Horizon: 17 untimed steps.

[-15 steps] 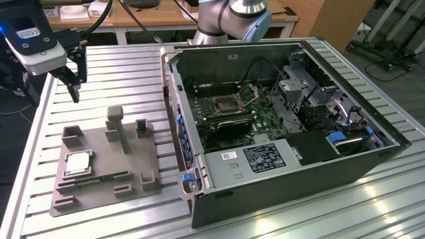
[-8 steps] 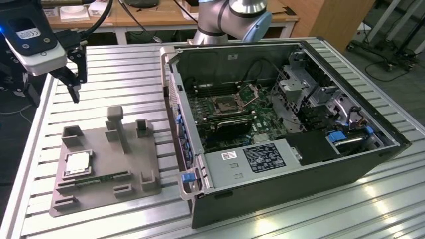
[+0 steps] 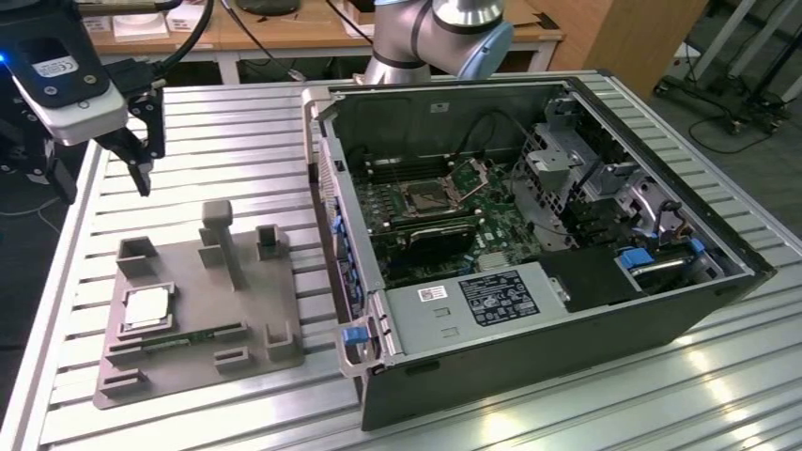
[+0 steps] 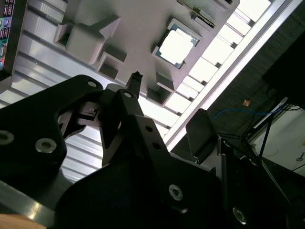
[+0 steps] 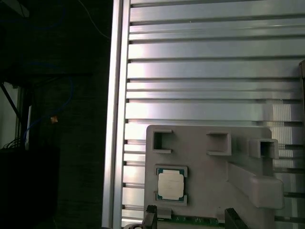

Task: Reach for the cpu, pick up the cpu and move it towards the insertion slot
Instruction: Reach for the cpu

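Observation:
The cpu lies flat in a square pocket of a grey holder block on the slatted table, at the exterior view's left. Both wrist views show the cpu from above, with its silver top and thin green edge. My gripper hangs well above the table behind the holder, open and holding nothing. In the first wrist view its two dark fingertips stand wide apart just short of the chip. The insertion slot sits inside the open computer case, its hinged plate raised.
The open computer case takes up the exterior view's right, its near wall standing beside the holder. The grey block carries tall posts and a thin green memory stick. The table edge drops off beside the holder.

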Tool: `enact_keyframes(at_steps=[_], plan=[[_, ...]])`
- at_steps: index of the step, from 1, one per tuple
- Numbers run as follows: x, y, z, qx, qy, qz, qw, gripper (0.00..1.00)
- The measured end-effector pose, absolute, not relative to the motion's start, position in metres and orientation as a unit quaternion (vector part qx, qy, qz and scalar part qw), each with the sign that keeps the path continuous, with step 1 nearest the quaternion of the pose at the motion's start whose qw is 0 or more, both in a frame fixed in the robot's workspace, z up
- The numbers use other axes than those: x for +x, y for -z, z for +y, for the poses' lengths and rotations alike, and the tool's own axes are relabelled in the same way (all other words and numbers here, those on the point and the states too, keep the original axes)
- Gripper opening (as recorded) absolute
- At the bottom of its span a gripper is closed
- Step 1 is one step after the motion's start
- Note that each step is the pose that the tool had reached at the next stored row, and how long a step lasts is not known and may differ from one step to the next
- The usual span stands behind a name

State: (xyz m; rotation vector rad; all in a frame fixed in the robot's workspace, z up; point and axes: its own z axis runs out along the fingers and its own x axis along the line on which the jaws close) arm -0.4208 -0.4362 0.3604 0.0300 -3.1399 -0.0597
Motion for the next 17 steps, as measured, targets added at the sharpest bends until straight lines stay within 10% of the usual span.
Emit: enact_keyframes(at_steps=[17], plan=[[-0.4208,-0.3546,-0.4366,0.01,0.019,-1.0,0.001,0.65]])
